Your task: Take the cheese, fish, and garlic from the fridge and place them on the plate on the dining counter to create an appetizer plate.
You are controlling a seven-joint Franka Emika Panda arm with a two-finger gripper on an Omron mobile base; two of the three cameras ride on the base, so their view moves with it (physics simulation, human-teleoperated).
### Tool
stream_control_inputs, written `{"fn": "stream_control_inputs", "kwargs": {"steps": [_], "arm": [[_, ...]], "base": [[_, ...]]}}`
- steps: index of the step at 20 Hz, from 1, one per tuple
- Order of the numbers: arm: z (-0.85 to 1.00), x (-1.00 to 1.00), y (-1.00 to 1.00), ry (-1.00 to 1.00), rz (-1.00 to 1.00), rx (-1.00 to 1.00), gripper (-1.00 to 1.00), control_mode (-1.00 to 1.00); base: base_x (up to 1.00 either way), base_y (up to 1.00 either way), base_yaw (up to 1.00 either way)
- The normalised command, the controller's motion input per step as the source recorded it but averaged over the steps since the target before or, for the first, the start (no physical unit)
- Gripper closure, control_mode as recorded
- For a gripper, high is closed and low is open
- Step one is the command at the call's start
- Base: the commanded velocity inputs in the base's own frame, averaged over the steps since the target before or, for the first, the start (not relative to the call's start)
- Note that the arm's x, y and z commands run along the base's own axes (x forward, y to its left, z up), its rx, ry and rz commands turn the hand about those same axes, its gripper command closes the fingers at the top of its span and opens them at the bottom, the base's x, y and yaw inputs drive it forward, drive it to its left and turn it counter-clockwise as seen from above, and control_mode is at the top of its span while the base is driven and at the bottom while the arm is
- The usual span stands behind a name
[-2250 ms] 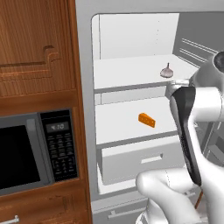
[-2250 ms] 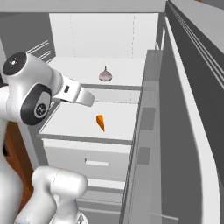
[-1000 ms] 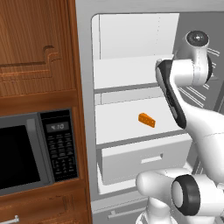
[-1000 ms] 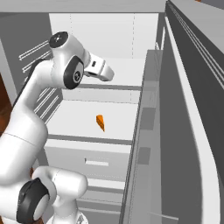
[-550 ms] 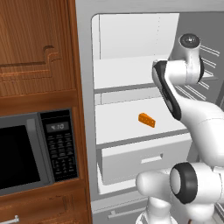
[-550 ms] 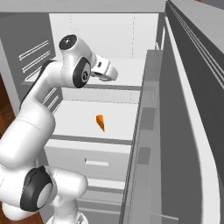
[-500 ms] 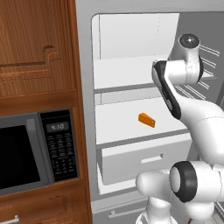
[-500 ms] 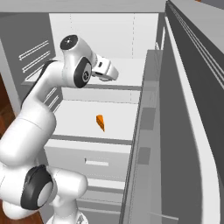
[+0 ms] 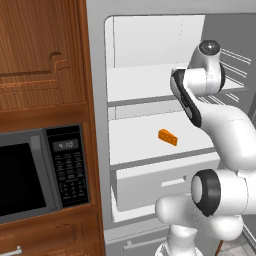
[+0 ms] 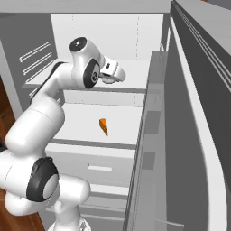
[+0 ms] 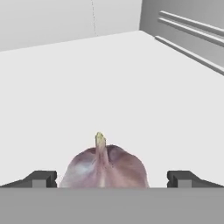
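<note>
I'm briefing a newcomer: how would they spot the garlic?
Look in the open fridge, on its upper white shelf. The garlic sits between the fingertips of the open tool: a pale, purplish bulb with a small stem, unlike the orange cheese one shelf below.

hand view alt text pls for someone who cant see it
A pale garlic bulb sits upright on a white fridge shelf, centred between the open gripper's two dark fingertips, which do not touch it.

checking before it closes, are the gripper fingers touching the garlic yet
Apart. In the hand view, the garlic sits between the open gripper, with white shelf visible between the bulb and each fingertip.
</note>
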Motion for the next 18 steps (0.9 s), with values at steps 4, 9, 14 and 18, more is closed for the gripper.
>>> {"fn": "stream_control_inputs", "kwargs": {"steps": [4,9,14,18], "arm": [[-0.21,0.02,0.00,0.00,-0.04,0.00,-1.00,-1.00],[-0.29,0.08,0.00,0.00,-0.03,0.00,-1.00,-1.00],[-0.35,0.35,0.00,0.00,-0.01,0.00,-1.00,-1.00],[-0.29,0.45,0.00,0.00,0.00,0.00,-1.00,-1.00]], "base": [[0.00,0.00,0.00],[0.00,0.00,0.00],[0.00,0.00,0.00],[0.00,0.00,0.00]]}}
